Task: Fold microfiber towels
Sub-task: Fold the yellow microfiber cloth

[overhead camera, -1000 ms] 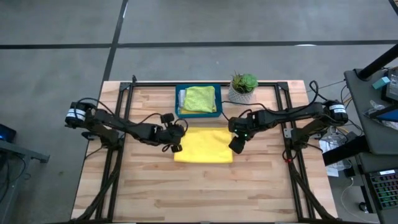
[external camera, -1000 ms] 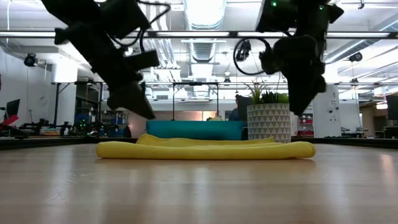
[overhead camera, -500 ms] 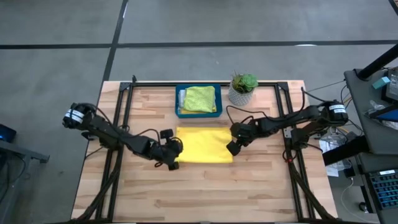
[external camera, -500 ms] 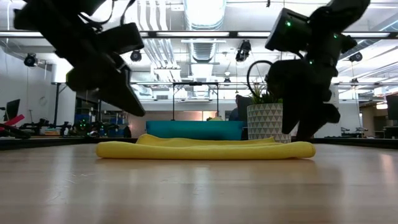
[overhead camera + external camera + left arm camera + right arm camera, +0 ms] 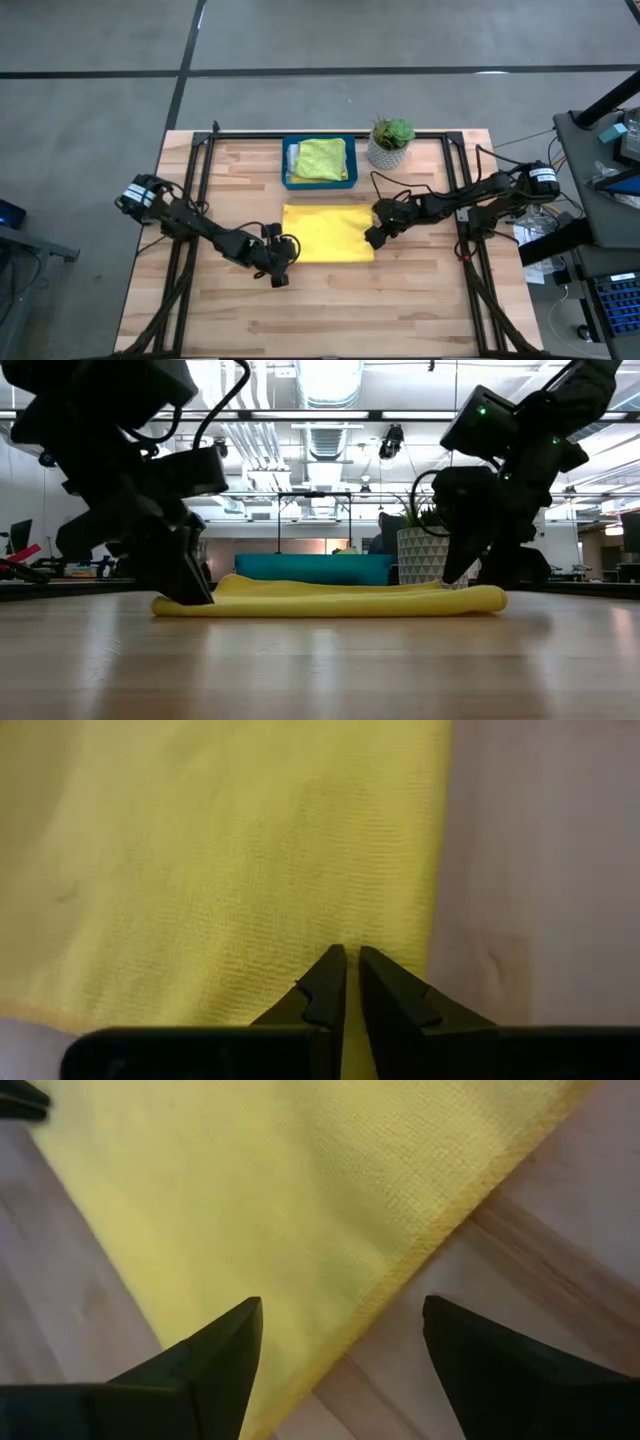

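Observation:
A yellow microfiber towel [image 5: 325, 232] lies flat on the wooden table, folded into a rectangle. My left gripper [image 5: 281, 274] is shut. Its tips [image 5: 347, 958] point down at the towel's near left corner [image 5: 175, 603]. My right gripper [image 5: 371, 238] is open at the towel's right edge [image 5: 440, 1230]; one finger stands over the cloth and one over the bare wood. It is low, at about the height of the towel's top in the low view. A lime green towel [image 5: 321, 158] lies in the teal tray [image 5: 287, 168] behind. My left gripper comes down slanting from the table's left, with its shut fingertips [image 5: 335, 970] over the yellow towel just inside its edge [image 5: 440, 870]. They touch the cloth.
A potted plant [image 5: 390, 142] stands at the far right of the tray, close behind my right arm. Black frame rails [image 5: 195, 180] run along both sides of the table. The near half of the table [image 5: 330, 310] is bare wood.
My left gripper has gone down and toward the table's near edge, along the towel's left side to its near left corner. My right gripper has sunk to the towel's right edge, rolled, and opened wider. The yellow towel has not moved.

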You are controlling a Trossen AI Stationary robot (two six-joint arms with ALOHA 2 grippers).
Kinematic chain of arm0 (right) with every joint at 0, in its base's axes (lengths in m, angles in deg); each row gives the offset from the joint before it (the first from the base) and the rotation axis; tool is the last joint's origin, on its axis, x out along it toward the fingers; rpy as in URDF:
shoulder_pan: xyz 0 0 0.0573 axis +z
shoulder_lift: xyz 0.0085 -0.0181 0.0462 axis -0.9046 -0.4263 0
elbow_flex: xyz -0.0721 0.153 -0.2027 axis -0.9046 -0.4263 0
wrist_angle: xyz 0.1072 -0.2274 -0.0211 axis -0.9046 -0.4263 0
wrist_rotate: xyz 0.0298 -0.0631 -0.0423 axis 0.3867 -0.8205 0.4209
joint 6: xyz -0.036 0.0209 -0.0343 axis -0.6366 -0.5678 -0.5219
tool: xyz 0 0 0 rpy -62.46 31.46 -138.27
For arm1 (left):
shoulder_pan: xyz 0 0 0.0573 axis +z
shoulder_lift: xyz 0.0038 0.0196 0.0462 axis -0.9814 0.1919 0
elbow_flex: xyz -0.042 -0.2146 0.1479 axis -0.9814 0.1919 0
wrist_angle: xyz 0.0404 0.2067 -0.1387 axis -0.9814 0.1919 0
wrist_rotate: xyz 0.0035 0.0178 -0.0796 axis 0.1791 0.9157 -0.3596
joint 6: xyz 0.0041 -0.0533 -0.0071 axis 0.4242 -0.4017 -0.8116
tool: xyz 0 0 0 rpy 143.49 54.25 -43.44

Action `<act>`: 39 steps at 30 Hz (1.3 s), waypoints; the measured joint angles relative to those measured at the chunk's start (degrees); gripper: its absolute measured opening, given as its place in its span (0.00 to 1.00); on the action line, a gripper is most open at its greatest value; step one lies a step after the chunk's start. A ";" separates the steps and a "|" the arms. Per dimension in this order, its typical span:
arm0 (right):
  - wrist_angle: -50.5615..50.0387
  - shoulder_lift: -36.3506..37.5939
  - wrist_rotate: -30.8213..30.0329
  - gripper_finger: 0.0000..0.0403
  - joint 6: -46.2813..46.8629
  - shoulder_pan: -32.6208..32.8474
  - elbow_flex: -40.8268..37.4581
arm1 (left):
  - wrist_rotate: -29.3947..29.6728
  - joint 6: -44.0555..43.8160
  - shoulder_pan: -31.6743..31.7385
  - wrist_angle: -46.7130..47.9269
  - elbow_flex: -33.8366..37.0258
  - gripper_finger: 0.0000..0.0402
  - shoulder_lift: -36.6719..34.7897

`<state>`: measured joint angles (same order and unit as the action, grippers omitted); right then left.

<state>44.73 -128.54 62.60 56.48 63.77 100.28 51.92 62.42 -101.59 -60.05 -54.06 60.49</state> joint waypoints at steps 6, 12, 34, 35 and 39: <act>7.86 -1.65 0.00 0.66 1.16 0.00 -1.89 | -0.58 -1.73 -0.04 -0.66 -0.13 0.05 1.02; 16.69 -5.49 -0.02 0.65 1.09 -0.02 -2.02 | -1.21 -1.65 -0.15 -0.34 -0.24 0.05 0.40; 18.20 -4.64 0.13 0.03 -3.58 -3.18 -2.13 | -1.81 -0.11 -0.80 3.21 -1.64 0.05 -3.36; 16.34 -3.82 0.23 0.03 -4.19 -3.72 -2.13 | -1.79 -0.25 -0.81 4.25 -1.49 0.05 -4.05; 5.30 0.37 0.39 0.03 -7.47 -6.25 -0.59 | -0.99 -0.54 -0.81 5.91 -0.24 0.05 -4.93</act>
<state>50.03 -128.17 62.99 49.00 57.52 99.69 50.94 61.88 -102.40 -54.15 -54.31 55.57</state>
